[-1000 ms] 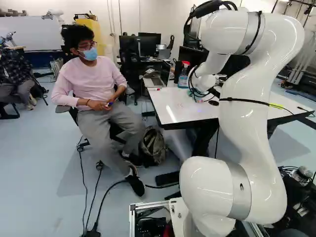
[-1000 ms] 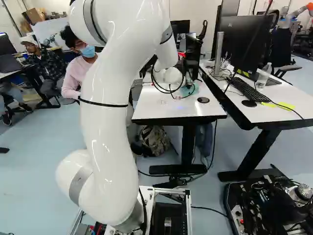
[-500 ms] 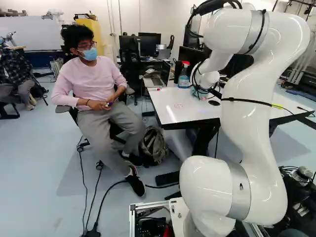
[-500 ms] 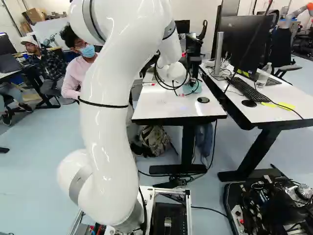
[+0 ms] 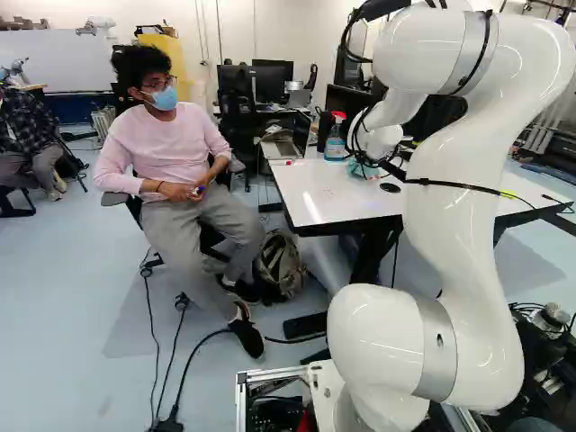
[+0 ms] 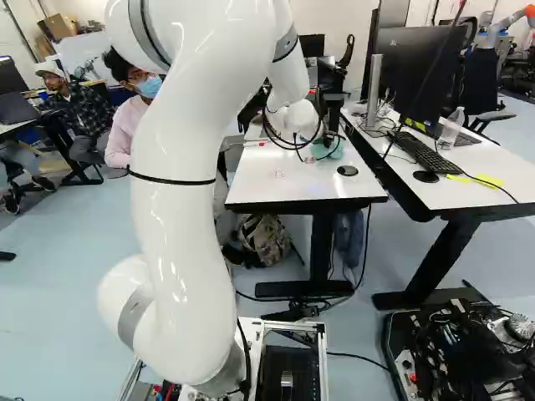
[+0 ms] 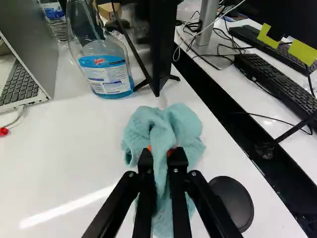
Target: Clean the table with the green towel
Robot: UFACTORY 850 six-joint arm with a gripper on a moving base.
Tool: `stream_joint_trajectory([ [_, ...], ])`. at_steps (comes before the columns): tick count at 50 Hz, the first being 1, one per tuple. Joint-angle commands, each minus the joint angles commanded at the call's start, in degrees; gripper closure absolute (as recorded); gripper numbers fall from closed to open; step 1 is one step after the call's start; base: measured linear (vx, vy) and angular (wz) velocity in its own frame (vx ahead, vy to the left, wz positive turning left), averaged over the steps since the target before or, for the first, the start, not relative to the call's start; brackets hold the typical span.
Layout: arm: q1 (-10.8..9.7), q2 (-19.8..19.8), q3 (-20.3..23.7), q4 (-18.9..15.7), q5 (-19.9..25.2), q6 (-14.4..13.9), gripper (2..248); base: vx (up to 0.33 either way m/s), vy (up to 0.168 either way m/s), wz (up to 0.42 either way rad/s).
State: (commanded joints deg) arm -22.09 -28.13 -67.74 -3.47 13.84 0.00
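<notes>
We have the green towel [image 7: 185,124] bunched on the white table [image 6: 267,190], near the edge facing the second desk [image 6: 493,188]; our gripper [image 6: 309,159] is closed on its middle, cloth pinched between both fingers. Black disc [image 7: 231,202] just beside the towel, at that same edge. Toward the far edge we note a spray bottle [image 7: 106,67], blue liquid inside, between laptop [image 7: 29,64] and upright monitor [image 7: 157,44].
</notes>
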Motion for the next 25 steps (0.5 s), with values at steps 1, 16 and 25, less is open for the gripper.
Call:
stream_joint_trajectory([
  [1, 0.03, 0.13, 0.16, 0.0, 0.0, 0.0, 213, 0.0, 0.0, 0.0],
  [16, 1.14, 3.35, 4.3, 0.0, 0.0, 0.0, 213, 0.0, 0.0, 0.0],
  [25, 1.93, 5.56, 7.07, 0.0, 0.0, 0.0, 213, 0.0, 0.0, 0.0],
])
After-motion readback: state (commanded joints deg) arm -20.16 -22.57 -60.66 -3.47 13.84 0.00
